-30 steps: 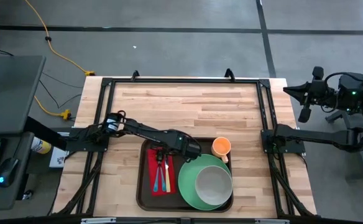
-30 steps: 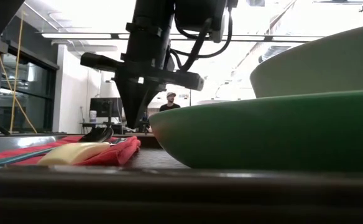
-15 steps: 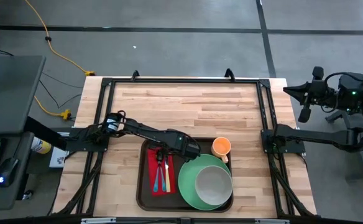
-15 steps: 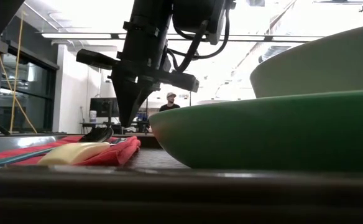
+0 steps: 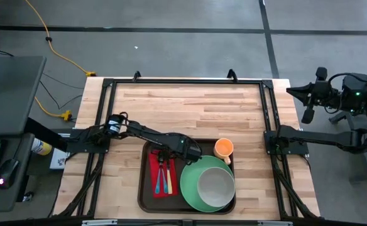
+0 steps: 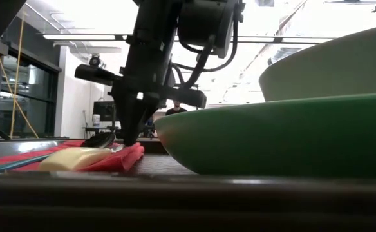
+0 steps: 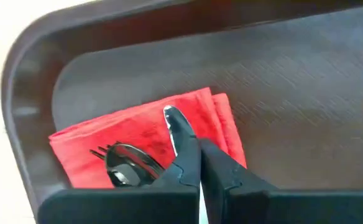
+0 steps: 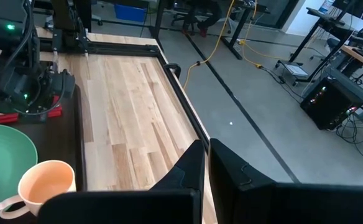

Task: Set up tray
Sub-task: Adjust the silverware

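Observation:
The dark brown tray (image 5: 147, 202) sits at the table's near edge. On its left half a folded red napkin (image 7: 138, 127) lies flat, with a fork and spoon (image 7: 122, 163) on it; their two blue handles (image 5: 169, 181) point to the near edge. A green plate (image 5: 193, 188) carries a grey bowl (image 5: 216, 186). An orange cup (image 5: 224, 149) stands at the tray's far right corner. My left gripper (image 5: 164, 157) is low over the napkin's far end, shut over a thin silvery blade. My right gripper (image 5: 309, 100) waits off the table's right side, shut. My left gripper (image 7: 191, 146) is shut over a thin silvery utensil blade (image 7: 171, 121) that lies on the napkin. The blade lies beneath the fingers and its rounded tip sticks out past the fingertips. The fingers come from above, pointing down, and their ends reach the red napkin (image 6: 131, 151) beside the spoon (image 6: 99, 138).
Bare wooden table (image 5: 190, 110) stretches from the tray to the far edge, framed by black rails (image 5: 183, 81). The tray's raised rim (image 7: 26, 74) curves just past the napkin. People and desks show in the room behind.
My left gripper has come down toward the far end of the red napkin and tipped slightly, its fingers staying shut. The napkin, cutlery, plate, bowl and cup have stayed put.

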Action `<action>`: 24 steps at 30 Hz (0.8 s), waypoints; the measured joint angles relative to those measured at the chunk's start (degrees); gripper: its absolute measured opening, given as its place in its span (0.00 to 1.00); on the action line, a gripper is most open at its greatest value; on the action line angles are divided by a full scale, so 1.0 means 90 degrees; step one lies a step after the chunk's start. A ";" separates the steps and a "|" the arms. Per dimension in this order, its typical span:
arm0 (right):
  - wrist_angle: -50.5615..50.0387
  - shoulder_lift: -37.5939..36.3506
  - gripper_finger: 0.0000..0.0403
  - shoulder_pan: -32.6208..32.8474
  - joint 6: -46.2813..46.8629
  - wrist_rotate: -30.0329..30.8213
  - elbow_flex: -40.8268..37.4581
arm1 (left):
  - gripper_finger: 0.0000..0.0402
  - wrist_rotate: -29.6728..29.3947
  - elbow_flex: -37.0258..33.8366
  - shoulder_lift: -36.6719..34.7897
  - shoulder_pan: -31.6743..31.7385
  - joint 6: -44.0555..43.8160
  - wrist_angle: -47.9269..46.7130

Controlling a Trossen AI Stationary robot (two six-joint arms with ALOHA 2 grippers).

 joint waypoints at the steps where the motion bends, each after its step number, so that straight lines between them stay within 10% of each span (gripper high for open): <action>1: 0.0001 0.0000 0.00 -0.0001 -0.0004 0.0005 -0.0001 | 0.08 0.0020 -0.0021 -0.0004 0.0000 -0.0002 0.0033; 24: 0.0004 0.0000 0.00 0.0000 -0.0149 0.0291 0.0001 | 0.13 -0.0221 0.0145 -0.0018 0.0000 -0.0169 -0.0385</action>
